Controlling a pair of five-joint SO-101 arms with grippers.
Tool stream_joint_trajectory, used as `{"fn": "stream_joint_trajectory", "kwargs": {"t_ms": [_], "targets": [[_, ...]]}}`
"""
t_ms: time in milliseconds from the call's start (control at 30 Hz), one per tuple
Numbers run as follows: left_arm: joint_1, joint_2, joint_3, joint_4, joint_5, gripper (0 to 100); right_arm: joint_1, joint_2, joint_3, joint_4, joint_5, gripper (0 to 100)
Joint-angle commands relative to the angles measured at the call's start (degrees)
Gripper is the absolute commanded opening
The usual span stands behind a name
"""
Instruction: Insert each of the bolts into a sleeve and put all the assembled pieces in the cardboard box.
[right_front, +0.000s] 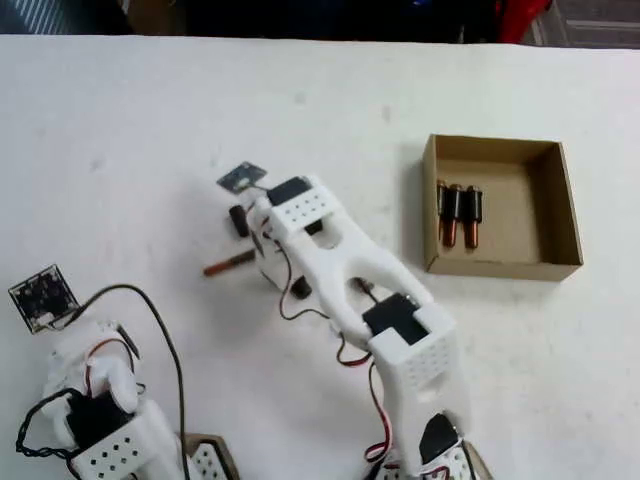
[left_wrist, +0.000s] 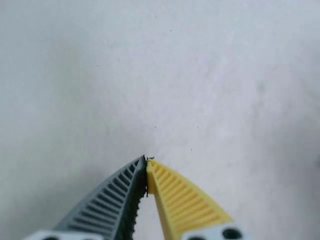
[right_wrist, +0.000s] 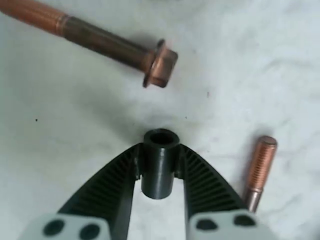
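**A:** How far along is the job?

**B:** Partway, I'd say. The cardboard box stands off to one side with three assembled pieces lying side by side against one wall. The right arm stretches over the middle of the tabletop. The left arm sits at the near corner, well apart from the loose parts.

**A:** What are the arms holding?

**B:** The right fingers are closed partway around a black sleeve. They pinch it by its sides, with the open bore pointing away from the wrist. The left fingers are pressed tip to tip with nothing between them, over bare surface.

**A:** And the bolts?

**B:** Two are loose. A long bolt lies near the sleeve with its flanged head turned toward it. A second bolt lies just beside one of the right fingers, threaded end showing.

**A:** So which step is this?

**B:** The sleeve is picked up but not yet joined to a bolt. My guess is that a bolt's threaded tip has to be lined up with the bore next. The long bolt has its head toward the sleeve, so one part needs turning, or the left fingers must open and fetch a bolt. Even a slight tilt could jam the entry.

**A:** What about the surface and the room?

**B:** The tabletop is white and matte with faint grey smudges. Beyond its far edge the room is dark, with something red at one corner.
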Motion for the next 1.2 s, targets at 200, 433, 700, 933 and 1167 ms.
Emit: {"fn": "stream_joint_trajectory", "kwargs": {"t_ms": [200,433,700,933,1167], "targets": [[-0.3,-0.5,-2.5,-1.3,-0.6,3,0.3,2.5,-0.8,0.7,1.1,8.4],[-0.3,-0.5,-2.5,-1.3,-0.6,3,-0.9,2.5,-0.6,0.6,0.8,10.5],[-0.3,-0.5,-2.5,-1.4,-0.6,3,-0.5,2.0,-0.8,0.6,1.1,1.3],[-0.2,-0.5,-2.5,-1.5,-0.6,3,1.8,-1.0,-2.9,2.5,0.8,1.6],[-0.2,-0.5,-2.5,-1.5,-0.6,3,2.6,-13.2,-3.3,8.3,0.8,1.6]]}}
